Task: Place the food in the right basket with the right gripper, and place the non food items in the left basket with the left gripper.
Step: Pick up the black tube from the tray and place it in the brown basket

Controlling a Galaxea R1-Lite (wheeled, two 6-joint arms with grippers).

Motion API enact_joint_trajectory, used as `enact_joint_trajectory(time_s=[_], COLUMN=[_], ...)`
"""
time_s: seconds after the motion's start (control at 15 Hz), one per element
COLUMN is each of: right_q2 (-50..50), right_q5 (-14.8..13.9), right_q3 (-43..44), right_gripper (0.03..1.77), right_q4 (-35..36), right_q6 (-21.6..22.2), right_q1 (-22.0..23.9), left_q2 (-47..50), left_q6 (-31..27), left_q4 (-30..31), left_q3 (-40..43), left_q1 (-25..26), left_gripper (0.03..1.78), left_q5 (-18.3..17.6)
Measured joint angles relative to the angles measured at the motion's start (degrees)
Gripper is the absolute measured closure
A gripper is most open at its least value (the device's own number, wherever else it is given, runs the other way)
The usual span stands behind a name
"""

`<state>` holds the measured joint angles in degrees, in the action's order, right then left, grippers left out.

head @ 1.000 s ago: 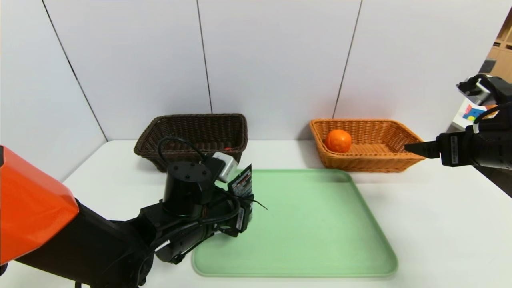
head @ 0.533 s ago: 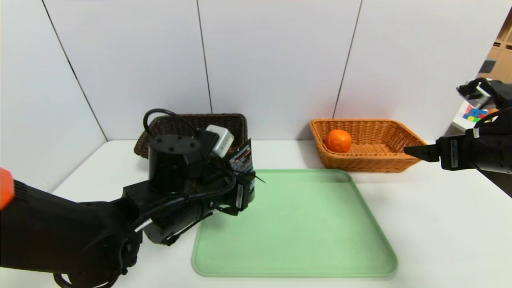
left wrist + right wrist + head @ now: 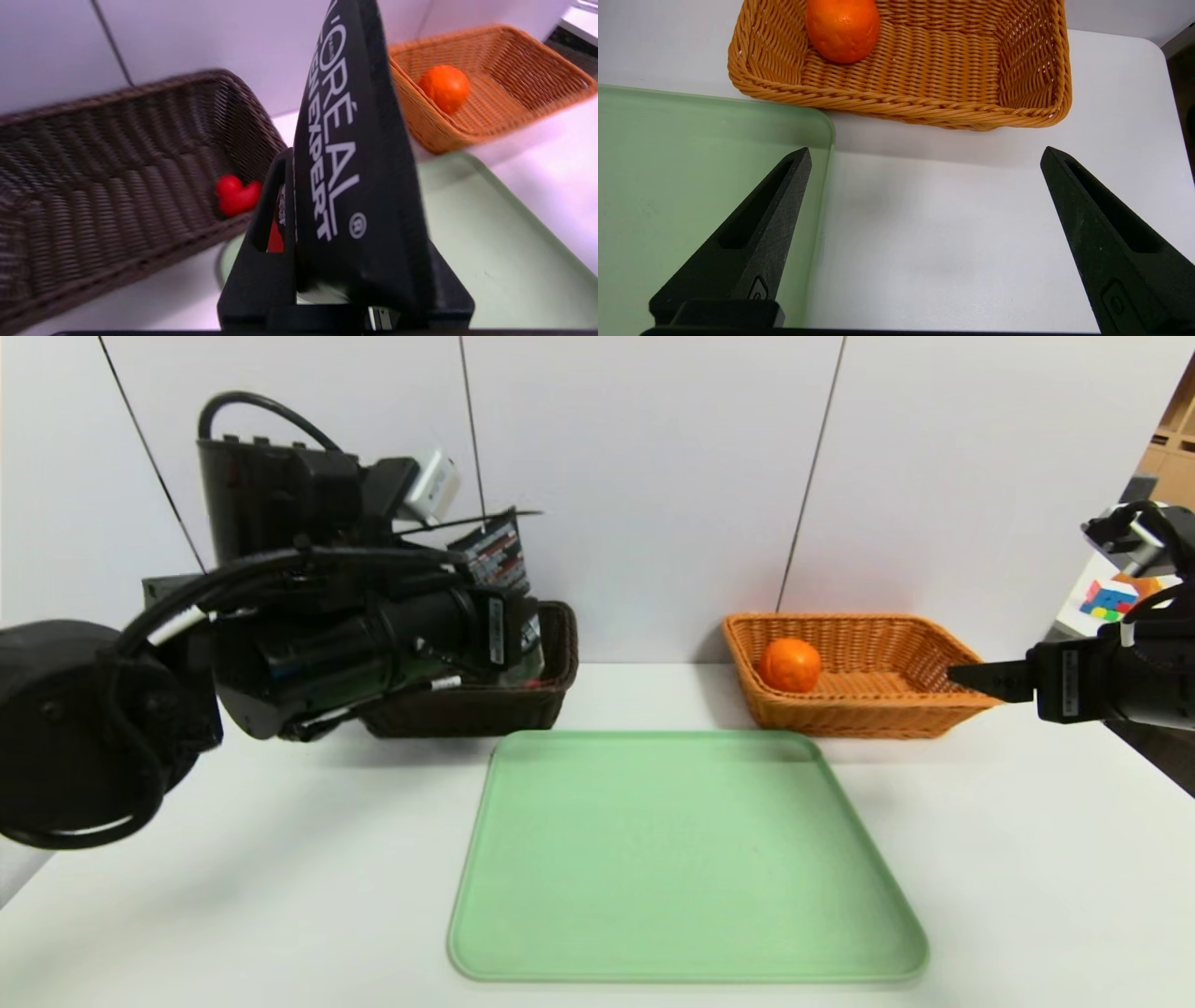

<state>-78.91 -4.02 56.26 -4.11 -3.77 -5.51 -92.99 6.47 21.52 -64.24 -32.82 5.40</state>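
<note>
The left arm [image 3: 308, 625] hides most of the dark basket [image 3: 551, 653]; the black sachet [image 3: 355, 154] is cut off above in the left wrist view.

A white worktop [image 3: 1027, 859] meets pale wall panels [image 3: 635, 476] divided by thin dark seams; wooden shelving [image 3: 1174, 448] shows at the far right edge.

left gripper [image 3: 523, 625] lifted black packet [image 3: 355, 163] — in front of brown basket [image 3: 551, 695]

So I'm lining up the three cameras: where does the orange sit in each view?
Head view: orange in the tan basket, right of centre.
Left wrist view: orange upper right, behind the black packet.
Right wrist view: orange at the top edge.
Shared landmark: green tray.
</note>
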Motion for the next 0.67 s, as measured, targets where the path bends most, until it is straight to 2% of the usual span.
enact_joint_trajectory(time_s=[0.2, 0.4, 0.53, 0.67], right_q2=[0.20, 0.27, 0.28, 0.27], right_q5=[0.01, -0.02, 0.00, 0.00], right_q3=[0.29, 0.24, 0.18, 0.21], right_gripper=[0.11, 0.11, 0.11, 0.11], right_q4=[0.00, -0.02, -0.05, -0.05], right_q6=[0.20, 0.22, 0.20, 0.20], right_q1=[-0.99, -1.27, -1.32, -1.34], left_q2=[-2.33, -6.90, -9.85, -12.46], left_q6=[-1.00, -2.18, -2.65, -2.73], left_q4=[-3.77, -4.40, -5.49, -9.14], left_q3=[-5.79, -10.67, -13.98, -16.59], left_q1=[6.75, 12.09, 14.67, 16.34], left_gripper=[1.38, 1.38, 1.38, 1.38], left_q5=[-0.20, -0.39, -0.44, -0.50])
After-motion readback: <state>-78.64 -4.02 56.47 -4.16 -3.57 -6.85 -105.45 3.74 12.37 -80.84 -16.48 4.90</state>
